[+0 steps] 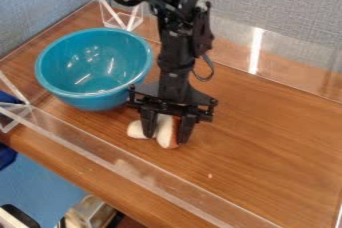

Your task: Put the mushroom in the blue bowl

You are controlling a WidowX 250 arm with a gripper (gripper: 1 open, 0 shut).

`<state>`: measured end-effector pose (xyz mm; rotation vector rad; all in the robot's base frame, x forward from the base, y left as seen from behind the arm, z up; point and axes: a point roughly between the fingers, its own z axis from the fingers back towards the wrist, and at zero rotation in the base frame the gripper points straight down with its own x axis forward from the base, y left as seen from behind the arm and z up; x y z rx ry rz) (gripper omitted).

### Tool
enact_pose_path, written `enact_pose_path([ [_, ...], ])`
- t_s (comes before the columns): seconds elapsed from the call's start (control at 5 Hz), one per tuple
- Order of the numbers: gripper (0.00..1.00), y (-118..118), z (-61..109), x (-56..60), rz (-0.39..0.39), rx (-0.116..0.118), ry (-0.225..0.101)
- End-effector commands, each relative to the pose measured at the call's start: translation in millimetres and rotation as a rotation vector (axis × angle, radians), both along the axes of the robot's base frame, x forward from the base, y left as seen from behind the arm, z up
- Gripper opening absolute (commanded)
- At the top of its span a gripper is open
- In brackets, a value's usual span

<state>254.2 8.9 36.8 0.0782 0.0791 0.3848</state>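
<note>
Stage: grasp | your black two-fingered gripper (168, 130) points straight down at lower centre, jaws narrowed round the small cream-stemmed toy mushroom (159, 134) lying on the wooden table (267, 122), ready for lifting | target: glossy turquoise-blue bowl (91, 68), centre left, empty.

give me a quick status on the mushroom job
Gripper down over the mushroom, jaws astride it, grip unconfirmed. Mushroom on the table, beside the blue bowl. Nothing between them.

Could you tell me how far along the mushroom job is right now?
Done: the gripper is down over the mushroom on the table. In hand: its fingers straddle it; a firm grip isn't clear. Left: lift it and drop it into the blue bowl, which looks empty.
</note>
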Motion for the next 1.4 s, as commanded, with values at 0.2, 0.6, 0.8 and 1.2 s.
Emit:
enact_pose_path([
  [0.2, 0.00, 17, 31.1, 10.7, 0.034, -0.027, -0.079],
  [0.6, 0.00, 33, 89.4, 22.5, 0.077, -0.093, -0.173],
  [0.8, 0.00, 53, 105.6, 34.3, 0.174, -0.096, -0.204],
  [1.2, 0.00, 31, 90.1, -10.0, 0.167, -0.077, -0.206],
])
